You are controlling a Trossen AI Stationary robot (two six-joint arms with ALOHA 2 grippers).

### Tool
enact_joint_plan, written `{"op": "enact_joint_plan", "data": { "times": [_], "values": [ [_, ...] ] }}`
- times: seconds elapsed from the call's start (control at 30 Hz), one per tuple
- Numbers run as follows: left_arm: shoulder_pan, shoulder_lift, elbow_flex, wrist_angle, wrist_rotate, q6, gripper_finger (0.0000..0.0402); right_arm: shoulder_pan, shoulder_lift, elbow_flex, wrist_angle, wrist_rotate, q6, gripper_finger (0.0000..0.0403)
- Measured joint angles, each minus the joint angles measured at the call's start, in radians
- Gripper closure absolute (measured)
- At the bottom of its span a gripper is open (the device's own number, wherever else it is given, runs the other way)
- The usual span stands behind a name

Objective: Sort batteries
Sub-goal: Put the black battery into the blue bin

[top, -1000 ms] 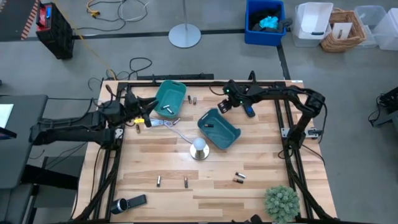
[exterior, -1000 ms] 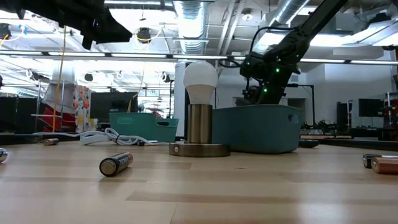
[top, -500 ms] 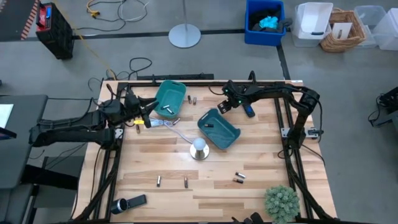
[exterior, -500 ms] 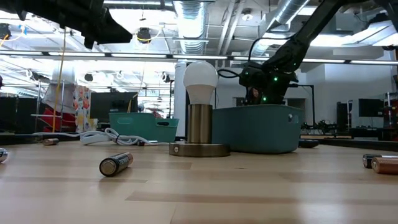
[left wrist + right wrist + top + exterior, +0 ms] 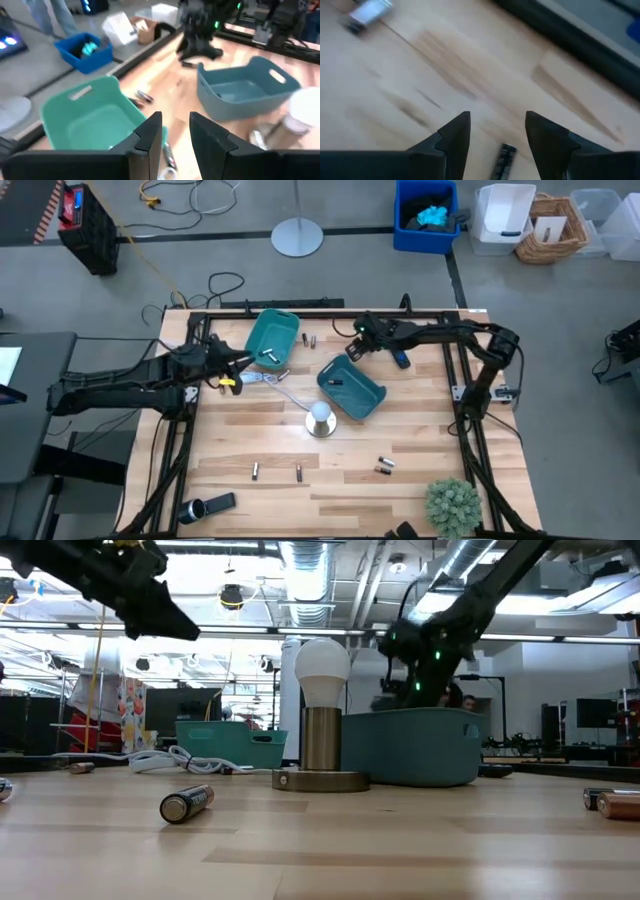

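High view: right gripper (image 5: 357, 343) is still at upper centre, by the darker bin (image 5: 352, 388) and to the right of the batteries (image 5: 310, 339) just right of the light teal bin (image 5: 273, 339). Left gripper (image 5: 240, 362) is still beside that bin. More batteries lie along the lower frame.

Low view: right arm, upper centre, blurred with motion; one battery (image 5: 187, 803) lower left.

Left wrist: fingers (image 5: 150, 135) slightly parted, nothing between them.

Right wrist: fingers (image 5: 455, 135) spread, empty; a dark battery (image 5: 503, 160) lies between them at bottom. Likely the next pick.
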Motion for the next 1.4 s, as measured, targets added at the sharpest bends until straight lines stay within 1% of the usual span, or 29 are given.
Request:
{"op": "enact_joint_plan", "data": {
  "times": [0.07, 0.17, 0.23, 0.3, 0.4, 0.5, 0.6, 0.7, 0.83, 0.9, 1.0, 1.1, 1.23, 1.4],
  "values": [
    [-0.001, 0.0, 0.0, -0.02, 0.026, -0.021, 0.0308, 0.014, -0.054, 0.0, 0.003, 0.006, 0.0, 0.0194],
    [-0.009, 0.0, 0.0, -0.072, 0.041, -0.046, 0.0308, 0.047, -0.149, 0.0, 0.0, 0.056, -0.001, 0.0194],
    [-0.021, 0.014, 0.0, -0.103, 0.042, -0.077, 0.0308, 0.086, -0.215, 0.0, 0.003, 0.094, -0.022, 0.0194],
    [-0.037, 0.033, 0.0, -0.139, 0.042, -0.113, 0.0308, 0.134, -0.285, 0.0, 0.02, 0.109, -0.064, 0.0194],
    [-0.072, 0.087, 0.0, -0.202, 0.043, -0.191, 0.0308, 0.212, -0.391, 0.001, 0.044, 0.116, -0.123, 0.0194],
    [-0.082, 0.163, 0.0, -0.267, 0.03, -0.299, 0.0307, 0.299, -0.485, 0.002, 0.044, 0.148, -0.147, 0.0194],
    [-0.084, 0.249, 0.0, -0.299, -0.037, -0.407, 0.0303, 0.405, -0.551, 0.002, 0.045, 0.198, -0.198, 0.0194],
    [-0.079, 0.332, 0.0, -0.357, -0.058, -0.515, 0.029, 0.514, -0.591, 0.002, 0.043, 0.276, -0.26, 0.0194],
    [-0.065, 0.426, 0.0, -0.504, -0.03, -0.698, 0.026, 0.631, -0.612, 0.002, 0.04, 0.388, -0.302, 0.0194],
    [-0.064, 0.461, 0.0, -0.565, -0.027, -0.786, 0.0243, 0.676, -0.607, 0.002, 0.039, 0.425, -0.322, 0.0194],
    [-0.064, 0.486, 0.0, -0.584, -0.026, -0.863, 0.022, 0.721, -0.584, 0.002, 0.039, 0.463, -0.355, 0.0194],
    [-0.066, 0.489, 0.003, -0.588, -0.04, -0.916, 0.02, 0.73, -0.553, 0.002, 0.04, 0.478, -0.38, 0.0194],
    [-0.064, 0.489, 0.018, -0.633, -0.056, -0.969, 0.018, 0.725, -0.509, 0.002, 0.04, 0.48, -0.384, 0.0194],
    [-0.06, 0.514, 0.017, -0.7, -0.055, -1.034, 0.0171, 0.72, -0.454, 0.002, 0.042, 0.479, -0.385, 0.0194]
  ]
}}
